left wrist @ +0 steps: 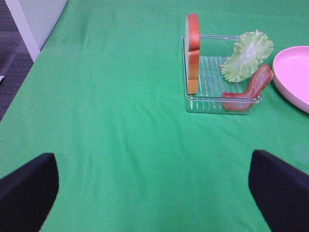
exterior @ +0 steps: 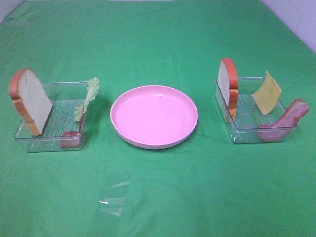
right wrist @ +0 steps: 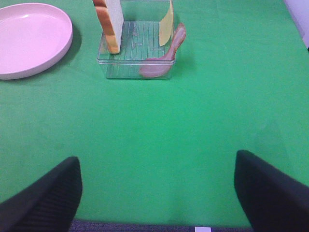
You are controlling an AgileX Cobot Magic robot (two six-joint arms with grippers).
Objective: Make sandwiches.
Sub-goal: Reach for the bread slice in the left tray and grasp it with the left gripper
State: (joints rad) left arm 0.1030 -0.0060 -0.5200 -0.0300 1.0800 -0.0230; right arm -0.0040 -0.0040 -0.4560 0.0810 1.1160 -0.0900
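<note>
left claw (left wrist: 154, 193) wide open, empty | right claw (right wrist: 157, 193) open, empty | orange-crusted white bread slice (left wrist: 192, 53) stands upright ahead of left claw, near left edge of green-clothed desk (exterior: 222, 197)

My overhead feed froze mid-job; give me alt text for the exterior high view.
An empty pink plate sits on a green cloth between two clear trays. The left tray holds an upright bread slice, a lettuce leaf and a bacon strip; the right tray holds another bread slice, a cheese square and a second bacon strip.
</note>
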